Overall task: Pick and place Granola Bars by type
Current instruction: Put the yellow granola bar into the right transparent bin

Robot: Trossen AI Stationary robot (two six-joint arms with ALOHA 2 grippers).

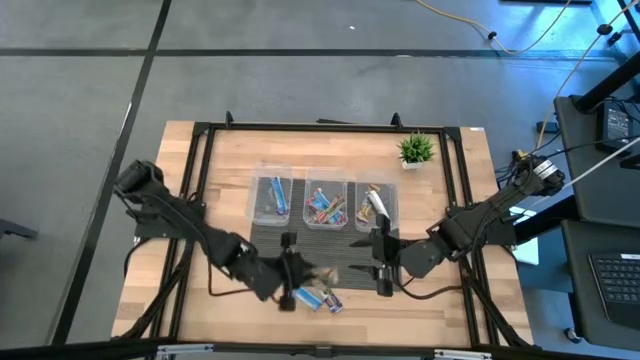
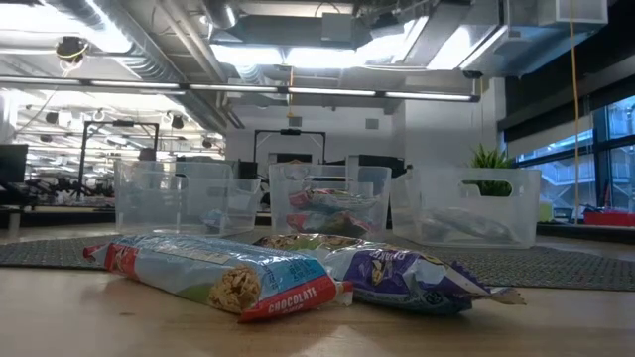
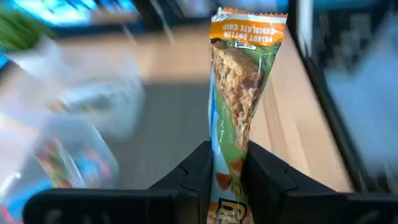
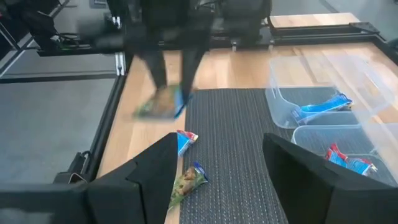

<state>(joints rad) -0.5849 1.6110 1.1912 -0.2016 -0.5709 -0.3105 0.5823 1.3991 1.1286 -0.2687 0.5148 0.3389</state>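
Observation:
My left gripper (image 1: 290,270) (image 3: 227,152) hangs over the near edge of the dark mat (image 1: 300,240), shut on a green-and-orange granola bar (image 3: 239,81). The right wrist view shows that bar as a blur (image 4: 158,104) under the left arm. My right gripper (image 1: 381,262) (image 4: 219,146) is open over the mat's right part and touches nothing. Loose bars lie flat near the table's near edge: a blue one (image 2: 218,273) (image 1: 308,296) and a purple one (image 2: 407,278) (image 1: 333,302). No gripper shows in the low view. My left gripper pinches the green-and-orange bar between its two fingers at one end (image 3: 225,163). The bar runs along the fingers and sticks out past the fingertips (image 3: 202,158), with its orange crimped end (image 3: 247,25) farthest away. It appears lifted off the table.
Three clear bins stand in a row on the mat's far side: blue bars in the left one (image 1: 270,197), multicoloured in the middle (image 1: 325,203), tan-gold in the right (image 1: 376,203). A small potted plant (image 1: 416,148) sits at the far right corner. A black frame (image 1: 205,130) rims the table.

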